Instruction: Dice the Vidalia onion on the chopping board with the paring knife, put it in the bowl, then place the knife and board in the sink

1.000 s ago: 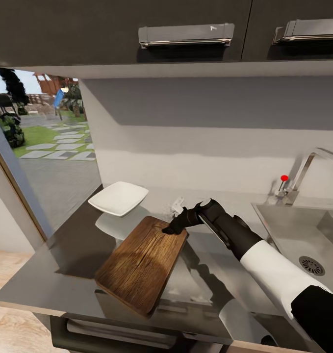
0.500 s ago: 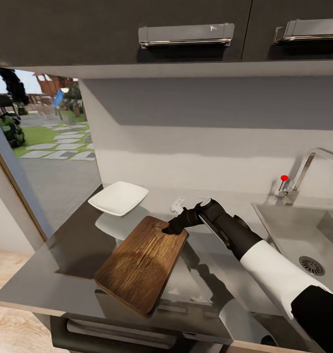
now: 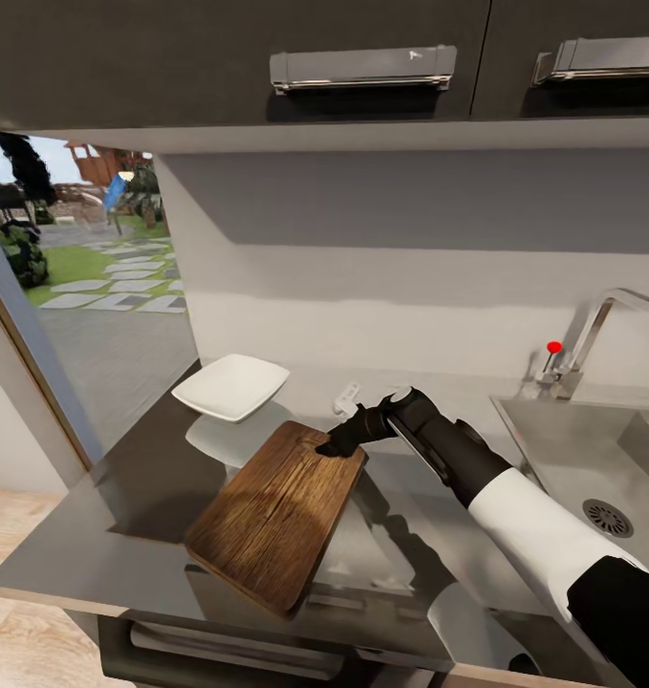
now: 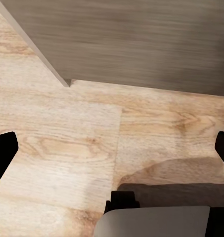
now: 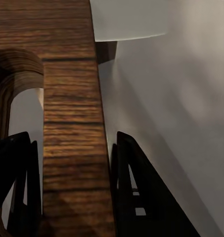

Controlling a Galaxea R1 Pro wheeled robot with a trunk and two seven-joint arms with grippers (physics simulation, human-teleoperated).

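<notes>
The chopping board [image 3: 278, 514] lies on the countertop [image 3: 104, 516], tilted, its far corner raised where the right gripper [image 3: 335, 444] clamps it. In the right wrist view the board's edge [image 5: 74, 148] runs between the two dark fingers [image 5: 129, 187], one through the handle slot and the other outside the board, so the gripper is grasping the board. Just beyond the board's far left side sits the bowl [image 3: 231, 386], white and shallow, standing apart from the board with its pale reflection on the glossy worktop between them. A small white object [image 3: 346, 397] lies on the counter near the wall, just behind the gripper; it is too small to tell what it is.

To the right, the sink [image 3: 577, 459] is set into the counter, well apart from the board, with its round drain [image 3: 607, 517] and the chrome tap [image 3: 601, 330] with a red knob [image 3: 553, 348] behind it.

The left gripper [image 4: 112, 153] points down at pale wood-plank floor [image 4: 67, 143], its dark fingertips spread wide at the picture's two sides, holding nothing.

A grey backsplash [image 3: 381, 268] rises behind the counter, dark cabinets [image 3: 219, 57] with metal handles hang above, and a tall glass door [image 3: 66, 248] at the left looks out on a garden.
</notes>
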